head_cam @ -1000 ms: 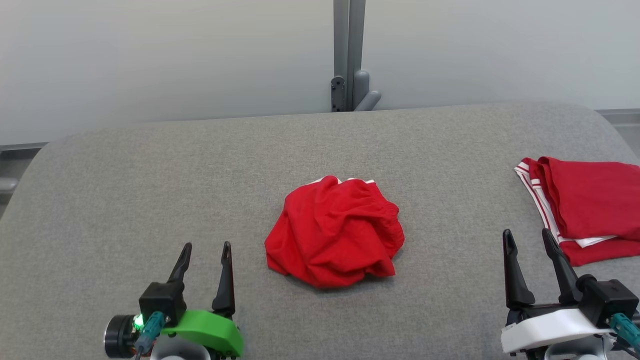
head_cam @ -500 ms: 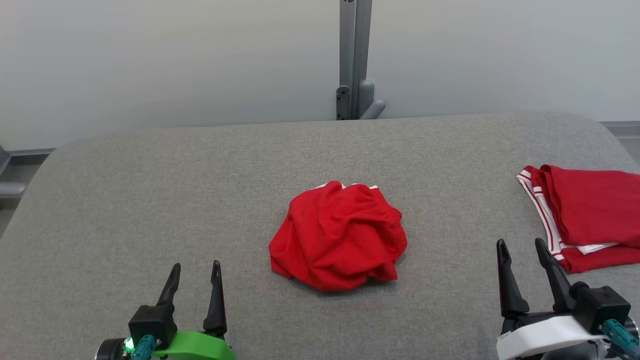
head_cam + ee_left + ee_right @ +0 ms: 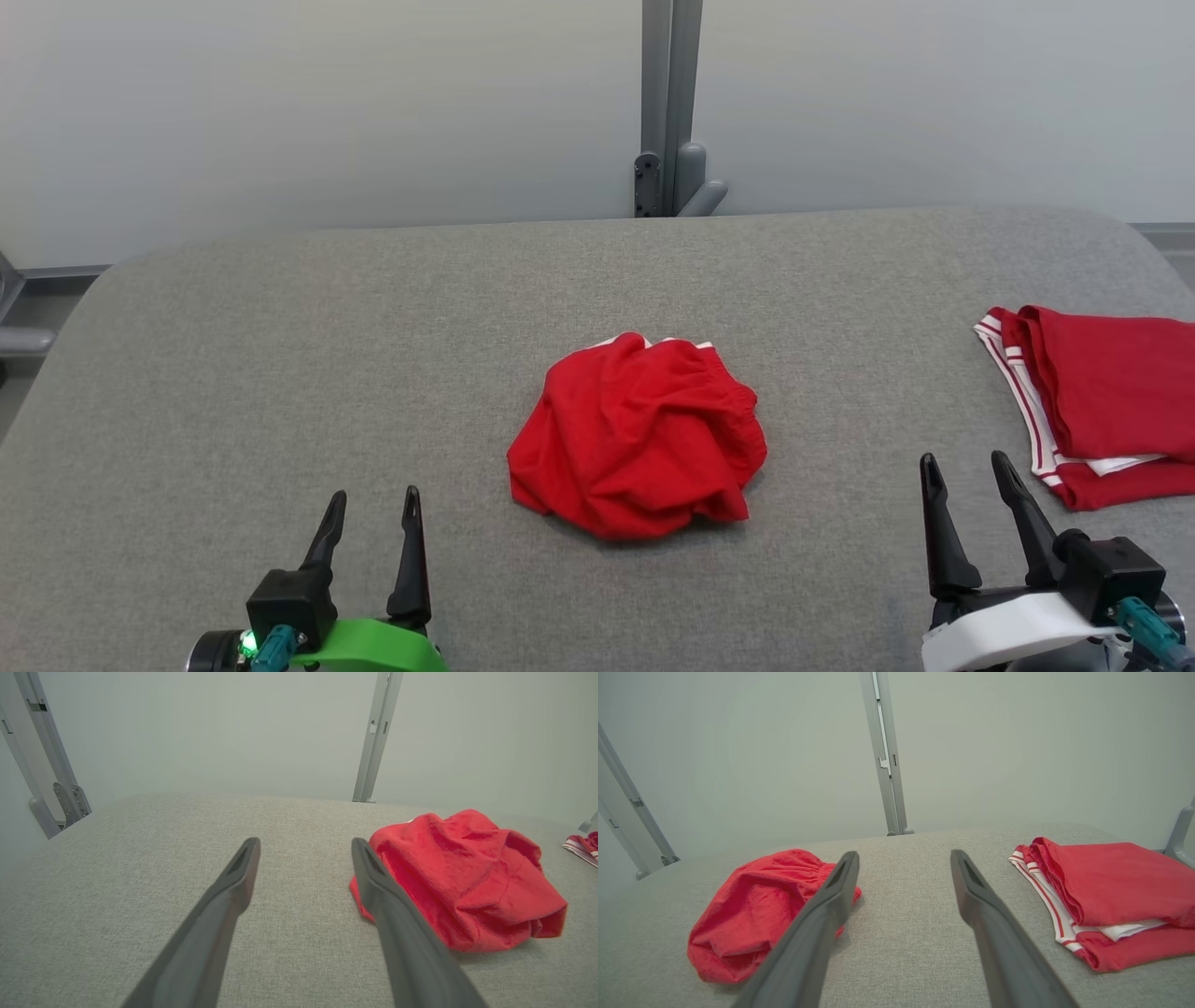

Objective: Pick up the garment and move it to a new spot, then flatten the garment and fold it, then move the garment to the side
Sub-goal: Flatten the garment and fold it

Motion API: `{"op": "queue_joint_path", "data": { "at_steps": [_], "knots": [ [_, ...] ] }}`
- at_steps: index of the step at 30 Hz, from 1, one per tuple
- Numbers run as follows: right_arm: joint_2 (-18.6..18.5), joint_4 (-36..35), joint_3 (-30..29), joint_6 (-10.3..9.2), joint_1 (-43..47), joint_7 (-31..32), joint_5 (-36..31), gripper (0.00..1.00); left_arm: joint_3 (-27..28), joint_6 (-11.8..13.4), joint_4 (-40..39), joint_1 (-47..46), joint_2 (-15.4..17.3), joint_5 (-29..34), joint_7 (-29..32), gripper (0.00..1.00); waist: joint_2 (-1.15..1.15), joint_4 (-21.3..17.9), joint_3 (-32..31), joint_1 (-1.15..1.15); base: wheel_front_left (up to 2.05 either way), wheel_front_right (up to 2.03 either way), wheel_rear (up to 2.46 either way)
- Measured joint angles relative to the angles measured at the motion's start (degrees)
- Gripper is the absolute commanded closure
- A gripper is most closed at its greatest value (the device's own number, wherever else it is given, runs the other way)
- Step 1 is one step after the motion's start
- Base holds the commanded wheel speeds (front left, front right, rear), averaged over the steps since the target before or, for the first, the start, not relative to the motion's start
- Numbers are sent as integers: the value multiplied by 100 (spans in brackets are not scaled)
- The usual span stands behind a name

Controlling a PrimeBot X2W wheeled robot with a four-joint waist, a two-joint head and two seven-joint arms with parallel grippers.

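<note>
A red garment (image 3: 639, 436) lies crumpled in a heap at the middle of the grey padded table (image 3: 280, 355); a bit of white trim shows at its far edge. It also appears in the left wrist view as a red garment (image 3: 460, 879) and in the right wrist view as a red garment (image 3: 759, 910). My left gripper (image 3: 374, 506) stands open near the front edge, to the left of the heap, with nothing between its fingers. My right gripper (image 3: 965, 469) stands open at the front right, also holding nothing, between the heap and the folded pile.
A pile of folded red clothes with white striped trim (image 3: 1097, 406) lies at the table's right edge, seen too as folded clothes (image 3: 1111, 893). A grey metal post (image 3: 667, 103) stands behind the table against a pale wall. Bare grey surface surrounds the heap.
The head camera has shifted, so the whole scene sits a little lower and to the right. Both grippers have barely moved. The garment has not moved on the table.
</note>
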Motion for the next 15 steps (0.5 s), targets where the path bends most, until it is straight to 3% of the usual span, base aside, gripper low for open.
{"op": "queue_joint_path", "data": {
  "at_steps": [9,15],
  "knots": [
    [-2,260,123,0,-365,46,-141,0,16,-102,-15,-28,-68,65,0,0,0,279,94,0,0,0,0],
    [-34,989,353,0,-942,684,-264,0,16,-124,-3,-86,-114,104,-1,0,0,584,179,0,0,0,0]
  ]
}}
